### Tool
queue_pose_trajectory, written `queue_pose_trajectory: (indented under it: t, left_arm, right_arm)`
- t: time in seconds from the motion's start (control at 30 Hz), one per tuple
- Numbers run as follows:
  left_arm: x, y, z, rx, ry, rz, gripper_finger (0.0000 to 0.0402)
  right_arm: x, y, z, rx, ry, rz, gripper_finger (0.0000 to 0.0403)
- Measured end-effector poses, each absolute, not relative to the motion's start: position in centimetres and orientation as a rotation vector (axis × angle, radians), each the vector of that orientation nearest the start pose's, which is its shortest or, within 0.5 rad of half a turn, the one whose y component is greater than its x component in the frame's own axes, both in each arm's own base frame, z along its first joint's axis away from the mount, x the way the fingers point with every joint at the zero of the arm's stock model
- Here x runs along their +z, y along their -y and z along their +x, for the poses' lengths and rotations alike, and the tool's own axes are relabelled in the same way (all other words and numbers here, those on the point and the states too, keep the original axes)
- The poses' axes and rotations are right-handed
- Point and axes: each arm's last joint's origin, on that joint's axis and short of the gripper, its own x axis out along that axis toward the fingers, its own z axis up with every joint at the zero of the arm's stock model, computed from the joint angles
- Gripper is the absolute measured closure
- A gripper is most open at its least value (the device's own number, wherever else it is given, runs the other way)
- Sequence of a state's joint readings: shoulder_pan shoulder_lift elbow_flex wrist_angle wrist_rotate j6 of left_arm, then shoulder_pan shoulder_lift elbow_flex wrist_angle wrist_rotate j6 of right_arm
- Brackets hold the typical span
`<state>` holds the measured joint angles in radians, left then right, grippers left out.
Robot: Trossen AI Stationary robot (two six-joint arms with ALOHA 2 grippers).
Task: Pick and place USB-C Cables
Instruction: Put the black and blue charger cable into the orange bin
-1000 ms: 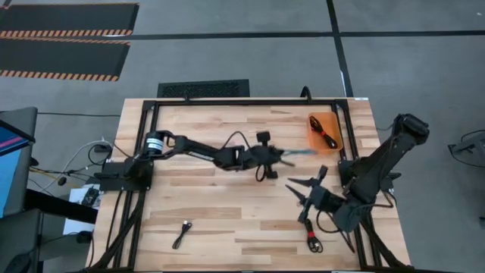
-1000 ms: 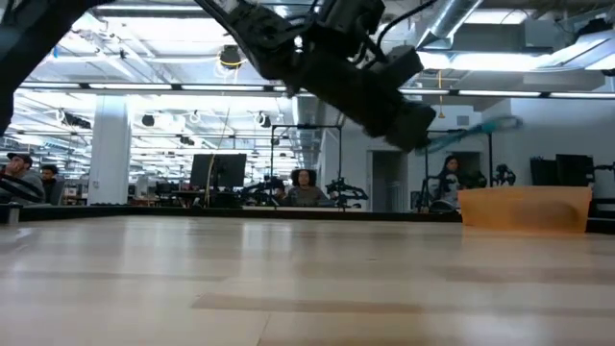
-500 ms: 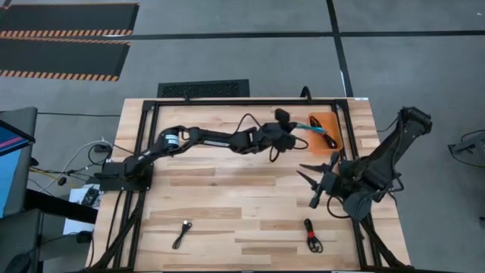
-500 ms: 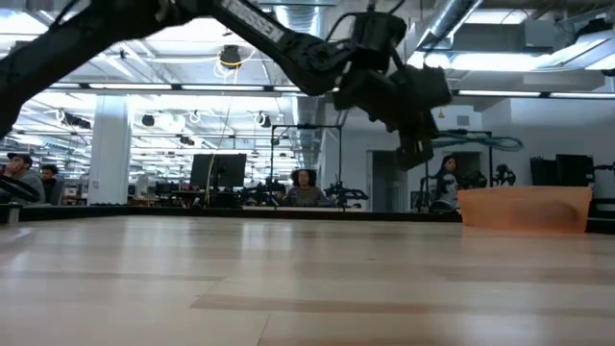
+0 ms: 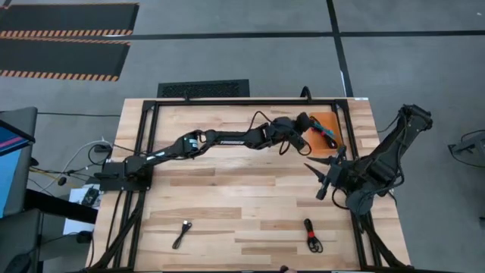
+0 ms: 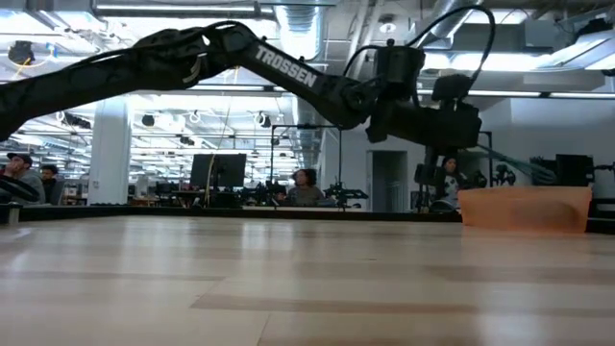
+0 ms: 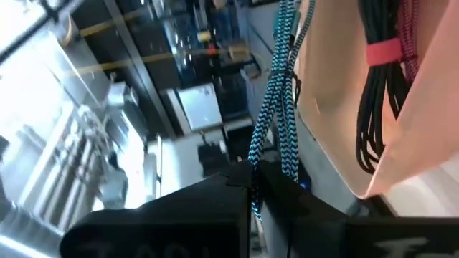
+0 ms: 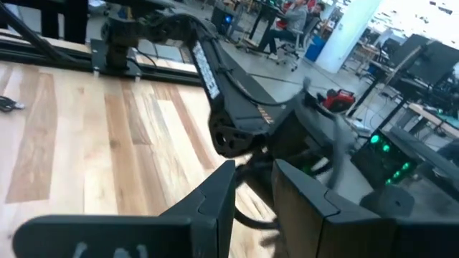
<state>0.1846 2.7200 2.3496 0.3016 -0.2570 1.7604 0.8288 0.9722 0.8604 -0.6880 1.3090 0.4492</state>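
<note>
teal cable (image 7: 276,107): braided, sticking out loosely over orange tray | black cable (image 7: 373,93), red tie: bundled in tray, beside magenta one | black-grey cable (image 5: 182,233): table front-left | black-red cable (image 5: 311,236): front-right

The left claw (image 7: 252,188) pinches the teal cable (image 7: 281,93) beside the orange tray (image 7: 337,129) holding black and magenta cables.

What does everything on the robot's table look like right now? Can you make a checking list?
Surface: wooden table, mostly bare.
Job's things: teal cable pinched in the left end effector at the orange tray; black bundle with red band and magenta-red cable in the tray; black-grey cable and black-and-red cable near the table's front edge.
Clutter: nothing seen.
End effectors: left shut on teal cable; right end effector empty, off the tray's near end.
Cables: arm wiring only.
Surroundings: people at desks.
</note>
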Motion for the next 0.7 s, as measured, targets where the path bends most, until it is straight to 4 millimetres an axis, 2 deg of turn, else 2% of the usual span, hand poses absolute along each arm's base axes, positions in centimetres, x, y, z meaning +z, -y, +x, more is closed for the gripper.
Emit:
queue_pose_trajectory:
  t: [0.13, 0.37, 0.5, 0.7]
  left_arm:
    - [17.43, -12.01, 59.52, 0.204, -0.393, 1.828, 0.0401]
    - [17.01, -12.05, 59.48, 0.136, -0.434, 1.952, 0.0394]
    - [17.02, -12.07, 59.48, 0.135, -0.436, 1.969, 0.0358]
    - [17.31, -12.23, 59.46, 0.158, -0.425, 2.001, 0.0276]
  right_arm:
    - [29.79, -10.3, 13.23, -0.536, -0.278, -0.233, 0.0285]
    - [29.76, -10.26, 13.2, -0.542, -0.269, -0.196, 0.0285]
    - [29.76, -10.27, 13.21, -0.542, -0.269, -0.196, 0.0285]
    - [29.66, -10.18, 13.13, -0.542, -0.28, -0.223, 0.0285]
